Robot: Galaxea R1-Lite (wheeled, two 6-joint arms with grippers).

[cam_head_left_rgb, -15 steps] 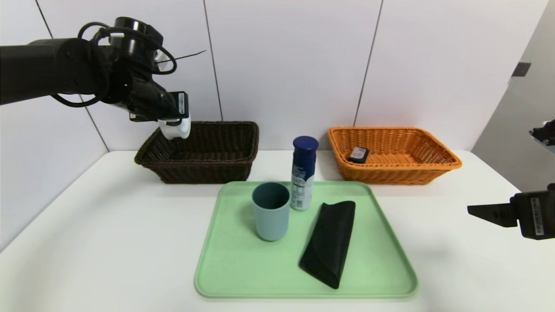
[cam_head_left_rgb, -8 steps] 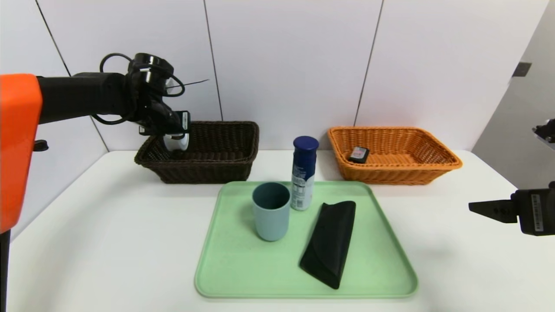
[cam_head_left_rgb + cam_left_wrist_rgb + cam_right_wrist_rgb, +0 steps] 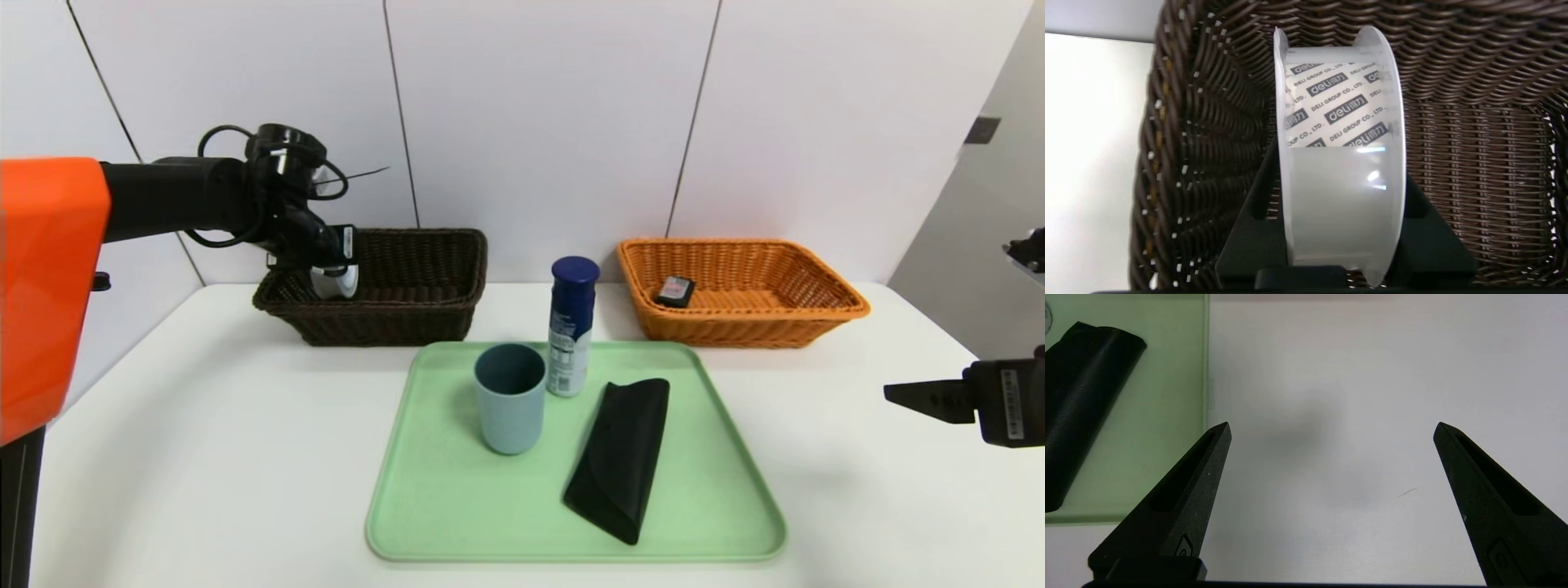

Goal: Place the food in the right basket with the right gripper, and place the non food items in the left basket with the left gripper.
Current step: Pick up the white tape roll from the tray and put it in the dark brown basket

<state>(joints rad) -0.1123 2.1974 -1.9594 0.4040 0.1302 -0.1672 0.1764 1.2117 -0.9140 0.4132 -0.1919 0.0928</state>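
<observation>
- Left pincer (image 3: pixel 333 282) grips a roll of tape (image 3: pixel 1339 155) inside the brown basket (image 3: pixel 408 314), at its left end.
- Right pincer (image 3: pixel 1331 428) hangs open above the worktop (image 3: pixel 1372 375).

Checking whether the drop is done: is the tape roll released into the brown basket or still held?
Held: the left gripper is shut on the tape roll, inside the brown basket.
</observation>
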